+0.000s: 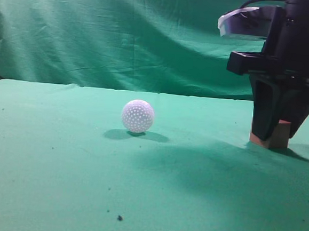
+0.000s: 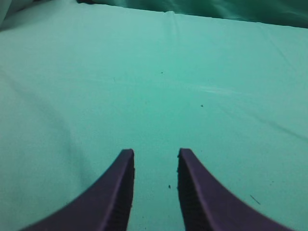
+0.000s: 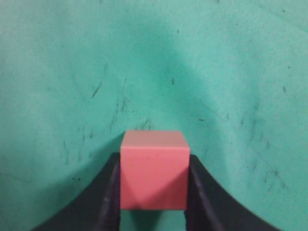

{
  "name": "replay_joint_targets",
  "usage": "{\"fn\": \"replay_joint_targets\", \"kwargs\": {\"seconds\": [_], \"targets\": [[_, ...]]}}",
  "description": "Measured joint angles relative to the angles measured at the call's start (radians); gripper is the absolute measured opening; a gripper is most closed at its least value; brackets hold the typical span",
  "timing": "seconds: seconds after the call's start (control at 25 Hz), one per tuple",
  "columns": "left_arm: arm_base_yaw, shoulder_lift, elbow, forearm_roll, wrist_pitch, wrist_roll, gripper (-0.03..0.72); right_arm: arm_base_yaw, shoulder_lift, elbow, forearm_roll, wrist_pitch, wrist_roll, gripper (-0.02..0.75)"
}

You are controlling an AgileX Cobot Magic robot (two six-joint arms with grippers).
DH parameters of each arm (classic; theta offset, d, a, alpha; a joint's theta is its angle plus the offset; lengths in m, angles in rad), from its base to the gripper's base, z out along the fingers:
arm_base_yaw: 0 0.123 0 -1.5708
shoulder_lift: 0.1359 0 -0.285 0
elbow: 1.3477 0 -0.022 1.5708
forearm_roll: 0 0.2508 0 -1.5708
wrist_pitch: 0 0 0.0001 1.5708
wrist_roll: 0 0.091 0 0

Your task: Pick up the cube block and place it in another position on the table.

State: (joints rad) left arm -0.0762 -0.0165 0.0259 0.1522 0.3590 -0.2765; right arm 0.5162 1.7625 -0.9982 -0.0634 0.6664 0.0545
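Note:
The reddish cube block (image 1: 279, 137) sits low at the right of the green table (image 1: 138, 189), its bottom at the cloth. My right gripper (image 1: 274, 131) comes down from above with a finger on each side of it. In the right wrist view the cube block (image 3: 153, 178) fills the gap between the right gripper's (image 3: 153, 162) dark fingers, which press both side faces. My left gripper (image 2: 155, 159) is open and empty over bare green cloth (image 2: 159, 86) and does not show in the exterior view.
A white dimpled ball (image 1: 138, 116) rests on the table left of centre, well apart from the cube. A wrinkled green curtain (image 1: 113, 32) hangs behind the table. A small dark speck (image 1: 119, 217) lies near the front.

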Motion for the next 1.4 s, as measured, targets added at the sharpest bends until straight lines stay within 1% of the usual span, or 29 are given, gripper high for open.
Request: {"fn": "replay_joint_targets", "kwargs": {"seconds": [0.12,0.2,0.44,0.6,0.84,1.08,1.12,1.16,1.24,1.28,1.4], "targets": [[0.0,0.0,0.0,0.0,0.0,0.0,0.262,-0.014,0.002,-0.048,0.0,0.032,0.009,0.221],[0.0,0.0,0.0,0.0,0.0,0.0,0.262,-0.041,0.002,-0.109,0.0,0.049,0.016,0.221],[0.0,0.0,0.0,0.0,0.0,0.0,0.262,-0.14,0.054,-0.376,-0.002,0.116,0.052,0.221],[0.0,0.0,0.0,0.0,0.0,0.0,0.262,-0.152,0.172,-0.521,-0.006,0.169,0.029,0.221],[0.0,0.0,0.0,0.0,0.0,0.0,0.262,-0.152,0.314,-0.619,-0.004,0.178,0.023,0.221],[0.0,0.0,0.0,0.0,0.0,0.0,0.262,-0.152,0.36,-0.626,0.0,0.189,0.025,0.221],[0.0,0.0,0.0,0.0,0.0,0.0,0.262,-0.152,0.365,-0.628,0.002,0.196,0.025,0.277],[0.0,0.0,0.0,0.0,0.0,0.0,0.262,-0.152,0.368,-0.628,0.002,0.201,0.025,0.309],[0.0,0.0,0.0,0.0,0.0,0.0,0.262,-0.152,0.37,-0.628,0.002,0.21,0.026,0.403],[0.0,0.0,0.0,0.0,0.0,0.0,0.262,-0.152,0.37,-0.628,0.002,0.212,0.027,0.433],[0.0,0.0,0.0,0.0,0.0,0.0,0.262,-0.152,0.337,-0.628,0.002,0.214,0.029,0.433]]}}
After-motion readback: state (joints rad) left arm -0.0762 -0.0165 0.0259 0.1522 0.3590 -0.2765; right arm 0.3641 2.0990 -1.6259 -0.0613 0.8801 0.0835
